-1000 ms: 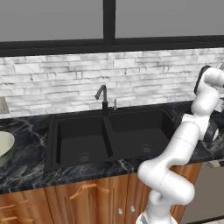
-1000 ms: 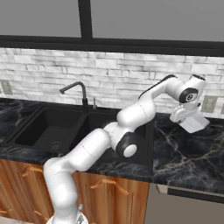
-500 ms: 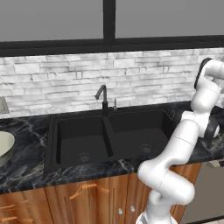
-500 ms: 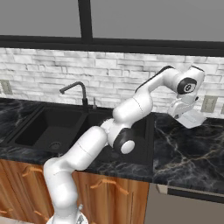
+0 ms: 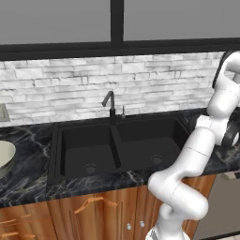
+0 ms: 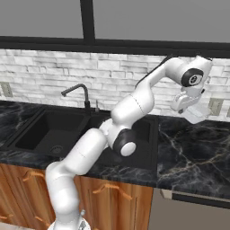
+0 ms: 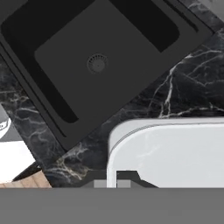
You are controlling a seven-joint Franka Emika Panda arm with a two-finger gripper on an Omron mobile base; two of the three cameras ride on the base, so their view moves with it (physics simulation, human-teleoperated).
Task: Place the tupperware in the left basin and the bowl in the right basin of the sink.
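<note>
My gripper (image 6: pixel 187 107) hangs over the counter to the right of the sink (image 5: pixel 55 140) and is shut on the rim of the white rectangular tupperware (image 6: pixel 196 114), which is held tilted and clear of the counter. In the hand view the tupperware (image 7: pixel 175 153) takes up the lower right, with the gripper (image 7: pixel 117 179) clamped on its near-left corner. Below and beyond it lies the right basin (image 7: pixel 65 52) with its round drain (image 7: pixel 97 63). The left basin (image 5: pixel 89 152) and the right basin (image 5: pixel 150 143) are bare. The cream bowl (image 5: pixel 4 157) sits on the counter far left of the sink.
A black gooseneck faucet (image 5: pixel 109 102) stands behind the sink's divider. Black marble counter (image 6: pixel 193 157) stretches to the right of the sink. A wall outlet (image 6: pixel 214 107) is on the brick backsplash behind the gripper. Wooden cabinets (image 5: pixel 93 211) run below.
The arm has lifted the tupperware higher above the right counter and drawn it slightly left, toward the sink. Bowl and sink are unchanged.
</note>
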